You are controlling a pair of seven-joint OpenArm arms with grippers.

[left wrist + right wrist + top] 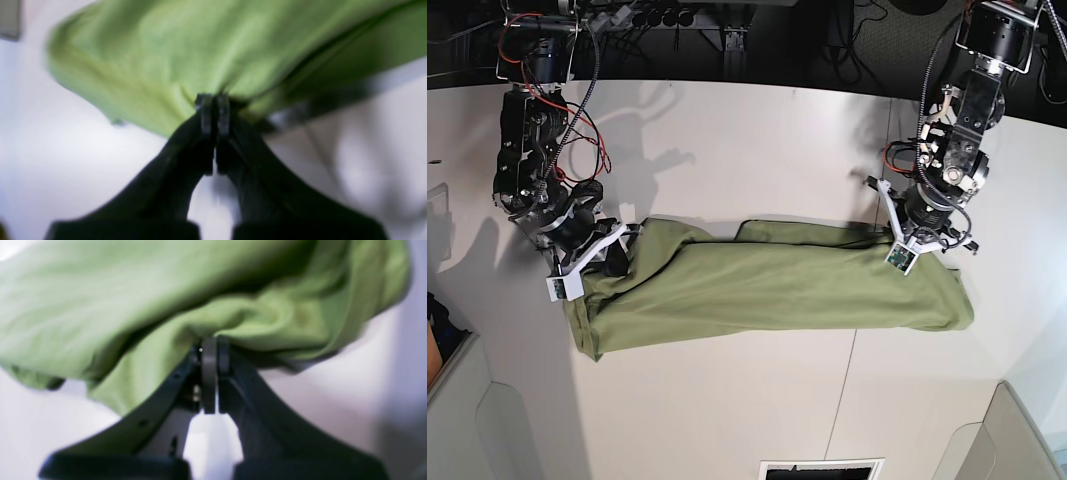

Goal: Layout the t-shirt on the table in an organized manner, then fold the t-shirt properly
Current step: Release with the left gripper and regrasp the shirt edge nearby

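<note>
The olive-green t-shirt [767, 285] lies stretched into a long band across the white table [727, 150], bunched along its length. My left gripper [917, 240] is at the band's right end in the base view. In its wrist view the left gripper [213, 105] is shut on a pinch of the t-shirt [186, 53]. My right gripper [612, 250] is at the band's left end. Its wrist view shows the right gripper [213, 348] shut on a fold of the t-shirt [100, 306]. Both wrist views are blurred.
A thin dark seam [842, 400] runs down the tabletop below the cloth. A dark rectangular opening [820, 468] sits at the near edge. Cables and dark equipment [677, 20] line the far edge. Grey panels [1017, 440] flank the near corners.
</note>
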